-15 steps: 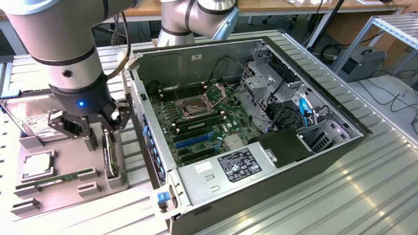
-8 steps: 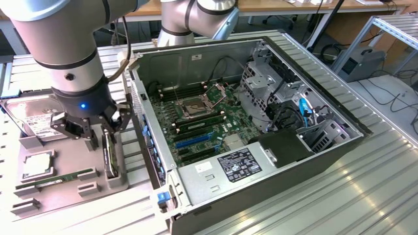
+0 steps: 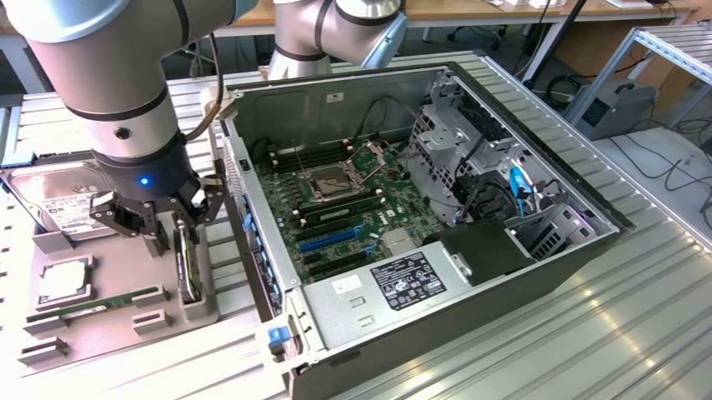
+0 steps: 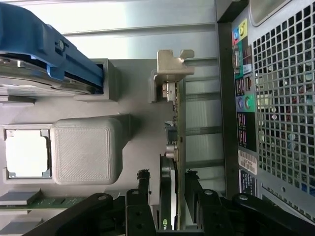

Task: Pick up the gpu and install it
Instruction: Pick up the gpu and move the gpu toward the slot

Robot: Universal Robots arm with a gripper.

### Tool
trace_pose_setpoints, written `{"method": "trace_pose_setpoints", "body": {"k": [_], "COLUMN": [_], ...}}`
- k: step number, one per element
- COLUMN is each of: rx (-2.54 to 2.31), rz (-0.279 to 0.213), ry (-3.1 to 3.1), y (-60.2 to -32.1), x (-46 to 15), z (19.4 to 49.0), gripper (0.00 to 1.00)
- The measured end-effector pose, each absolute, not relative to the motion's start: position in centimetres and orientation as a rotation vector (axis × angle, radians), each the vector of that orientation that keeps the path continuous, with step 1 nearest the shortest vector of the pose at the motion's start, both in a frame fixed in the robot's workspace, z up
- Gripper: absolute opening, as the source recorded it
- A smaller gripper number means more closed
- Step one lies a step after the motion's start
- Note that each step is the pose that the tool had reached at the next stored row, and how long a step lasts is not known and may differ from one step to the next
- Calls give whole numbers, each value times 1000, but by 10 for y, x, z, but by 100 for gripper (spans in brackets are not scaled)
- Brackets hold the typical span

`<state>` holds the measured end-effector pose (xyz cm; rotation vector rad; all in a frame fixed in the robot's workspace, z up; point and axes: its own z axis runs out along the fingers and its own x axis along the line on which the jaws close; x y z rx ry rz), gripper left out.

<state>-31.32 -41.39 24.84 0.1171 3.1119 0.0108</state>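
Gripper (image 3: 167, 227): fingers apart, one on either side of the graphics card (image 4: 173, 147), not clamped. Card stands on edge in the grey holder (image 3: 206, 307) directly beneath the gripper (bracket end away from the fingers). Computer case (image 3: 534, 275) just beside.

The ribbed metal tabletop (image 3: 601, 333) carries a grey holder tray (image 3: 117, 271) directly beneath the hand (image 3: 178, 237), and an open computer case (image 3: 534, 275) lying on its side just beside it.

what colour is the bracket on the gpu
The gpu bracket is pale silver, clearest in the wrist view.
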Motion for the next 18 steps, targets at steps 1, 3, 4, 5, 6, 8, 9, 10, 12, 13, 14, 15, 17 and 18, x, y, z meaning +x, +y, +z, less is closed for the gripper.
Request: {"method": "trace_pose_setpoints", "body": {"k": [1, 3, 4, 5, 6, 8, 9, 10, 12, 13, 14, 15, 17, 18], "rx": [117, 117, 117, 117, 117, 117, 117, 117, 117, 117, 117, 117, 117, 117], "rz": [11, 10, 10, 10, 10, 10, 10, 10, 10, 10, 10, 10, 10, 10], "ry": [3112, 3112, 3112, 3112, 3112, 3112, 3112, 3112, 3112, 3112, 3112, 3112, 3112, 3112], "y": [-414, -414, -414, -414, -414, -413, -413, -414, -414, -413, -413, -413, -413, -413], "x": [-313, -313, -313, -313, -313, -313, -313, -313, -313, -313, -313, -313, -313, -313], "z": [248, 246, 244, 244, 243, 242, 241, 241, 241, 241, 241, 241, 241, 241], "gripper": [42, 42, 42, 42, 42, 42, 42, 42, 42, 42, 42, 42, 41, 41]}}
